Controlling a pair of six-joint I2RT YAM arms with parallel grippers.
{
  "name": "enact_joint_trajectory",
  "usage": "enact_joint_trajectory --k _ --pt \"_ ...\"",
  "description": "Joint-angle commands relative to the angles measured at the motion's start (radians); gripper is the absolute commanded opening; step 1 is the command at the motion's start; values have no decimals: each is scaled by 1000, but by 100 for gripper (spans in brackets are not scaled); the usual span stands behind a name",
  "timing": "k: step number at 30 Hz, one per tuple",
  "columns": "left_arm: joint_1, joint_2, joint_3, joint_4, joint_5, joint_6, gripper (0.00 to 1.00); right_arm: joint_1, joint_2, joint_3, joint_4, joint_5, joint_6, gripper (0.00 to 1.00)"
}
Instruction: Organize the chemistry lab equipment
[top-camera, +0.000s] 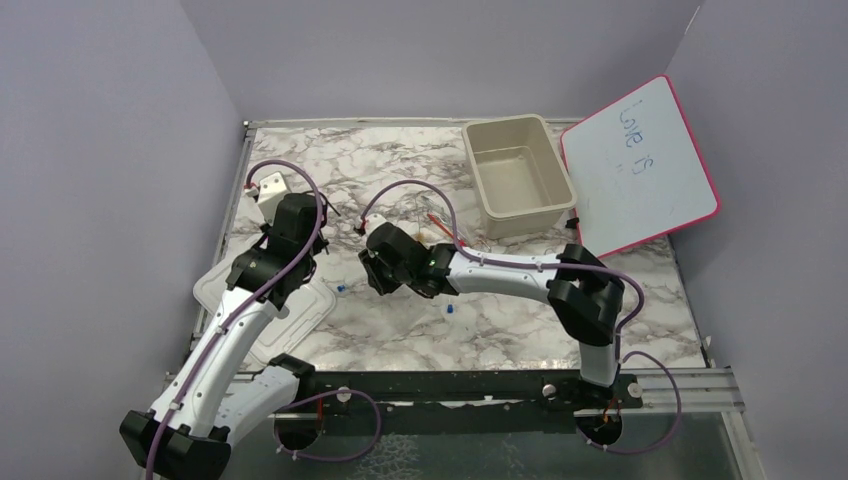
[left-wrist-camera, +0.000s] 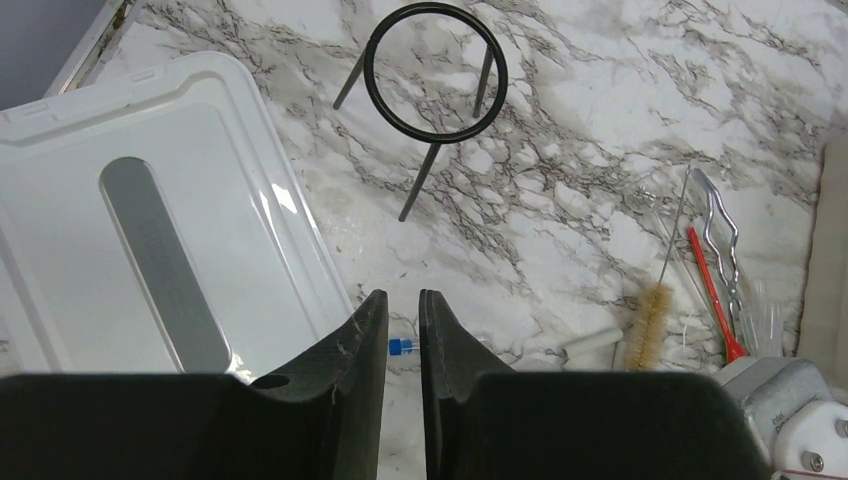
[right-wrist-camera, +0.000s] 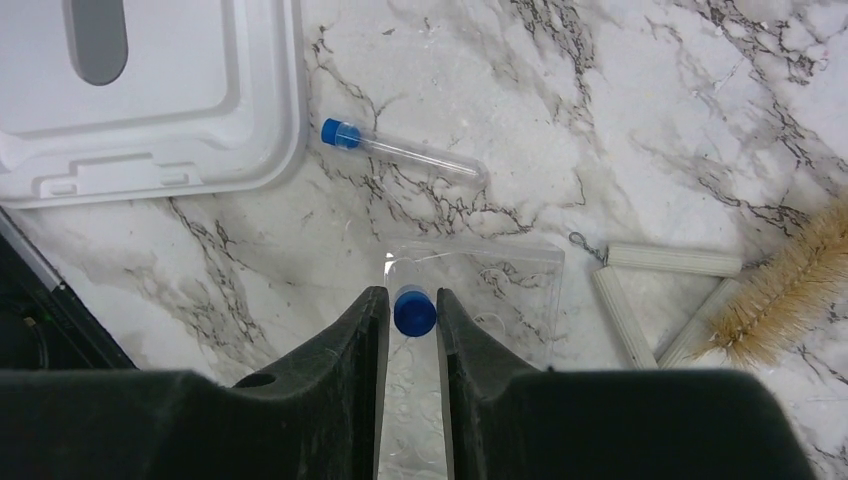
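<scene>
At the table's (top-camera: 420, 330) left side, the left end effector (left-wrist-camera: 404, 298) hangs beside the white lid (left-wrist-camera: 150, 150), its jaws nearly together and holding nothing, with the black wire ring (left-wrist-camera: 432, 75) ahead of it. Further right, the right end effector (right-wrist-camera: 412, 292) is clamped on a blue-capped tube (right-wrist-camera: 415, 312), cap at the fingertips. A second tube (right-wrist-camera: 405, 150) lies just off the lid's edge, ahead and left of that end effector, its long axis slanting with the cap to the left. The beige tub (top-camera: 515, 222) stands well apart at the far right, nearer the right arm, and is probably the destination. Only the top view shows the whole tub, and only the right wrist view shows the grip
</scene>
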Motion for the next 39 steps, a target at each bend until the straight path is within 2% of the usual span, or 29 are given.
enact_joint_trajectory --k 1,5,13,19,21,25,30,35,39 --pt "7 -17 33 -18 -33 17 21 29 32 44 -12 121 -49 27" --pt "7 -15 32 -16 -34 17 21 51 36 41 -6 176 -87 26" --pt "7 -11 30 -17 -39 17 22 107 20 -29 110 221 -191 25" --pt "9 -12 36 -17 -46 20 23 116 25 -38 117 219 -191 26" --pt "9 -11 39 -17 -46 20 23 117 20 -35 109 214 -176 30" --pt "9 -8 46 -18 -42 21 26 116 -16 -19 73 205 -123 50" --pt "10 -5 63 -19 -25 31 32 114 -115 -32 60 182 -74 61" --pt "10 6 65 -10 37 46 36 100 -234 -79 -10 251 26 64" --pt "10 -4 50 30 142 85 40 58 -302 -123 -177 386 183 63"
